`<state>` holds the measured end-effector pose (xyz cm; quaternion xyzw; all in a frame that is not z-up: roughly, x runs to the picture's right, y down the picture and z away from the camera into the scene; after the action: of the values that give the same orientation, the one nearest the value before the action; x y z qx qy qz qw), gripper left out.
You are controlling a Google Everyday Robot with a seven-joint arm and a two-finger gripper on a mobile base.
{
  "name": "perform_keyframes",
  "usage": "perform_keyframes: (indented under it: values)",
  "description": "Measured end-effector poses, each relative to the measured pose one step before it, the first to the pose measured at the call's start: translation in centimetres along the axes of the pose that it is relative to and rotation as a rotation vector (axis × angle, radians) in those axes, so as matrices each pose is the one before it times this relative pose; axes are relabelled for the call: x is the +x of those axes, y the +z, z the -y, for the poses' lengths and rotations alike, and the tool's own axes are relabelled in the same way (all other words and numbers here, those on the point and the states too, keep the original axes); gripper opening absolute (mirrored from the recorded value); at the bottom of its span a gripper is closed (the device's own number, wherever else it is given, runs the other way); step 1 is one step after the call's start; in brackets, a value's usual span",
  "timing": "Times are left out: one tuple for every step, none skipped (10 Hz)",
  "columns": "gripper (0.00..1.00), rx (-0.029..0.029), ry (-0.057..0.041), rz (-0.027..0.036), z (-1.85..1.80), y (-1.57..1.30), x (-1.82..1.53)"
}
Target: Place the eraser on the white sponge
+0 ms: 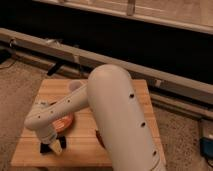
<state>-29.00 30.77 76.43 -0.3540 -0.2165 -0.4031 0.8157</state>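
My gripper (51, 146) hangs low over the front left corner of the wooden table (125, 90), just in front of the orange bowl (64, 124). A small black piece (45, 149), which may be the eraser, sits right at the gripper's tip, touching or just above the wood. A small pale piece (60, 145), possibly the white sponge or my gripper's own finger, is right in front of it. I cannot tell whether the gripper holds anything. My wide white arm (117, 115) hides much of the table's middle and right.
A dark red object (98, 138) peeks out from under the arm near the table's front. The table's front and left edges are close to the gripper. A long metal rail (150, 70) runs behind the table. Gravelly floor surrounds it.
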Motion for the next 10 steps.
perform_keyframes:
  values:
    - [0.65,-0.00003,0.00272,-0.00263,-0.174,-0.054,0.017]
    - [0.54,0.00016,-0.00103,-0.00169,-0.153,-0.049,-0.208]
    - [0.44,-0.00070,-0.00234,-0.00043,-0.107,0.020,-0.301]
    - [0.35,-0.00128,-0.00508,0.00033,-0.054,0.047,-0.442]
    - [0.25,-0.00201,-0.00632,0.00099,-0.006,0.086,-0.526]
    - [0.15,0.00146,-0.00606,0.00238,0.036,-0.025,-0.475]
    - [0.05,0.00660,-0.00964,0.00475,0.036,-0.217,-0.556]
    - [0.01,0.01023,-0.00878,0.00503,-0.028,-0.613,-0.783]
    - [0.00,0.01549,-0.01260,0.00701,-0.027,-1.236,-1.083]
    - [0.00,0.01127,-0.00574,0.00177,-0.009,-0.978,-0.469]
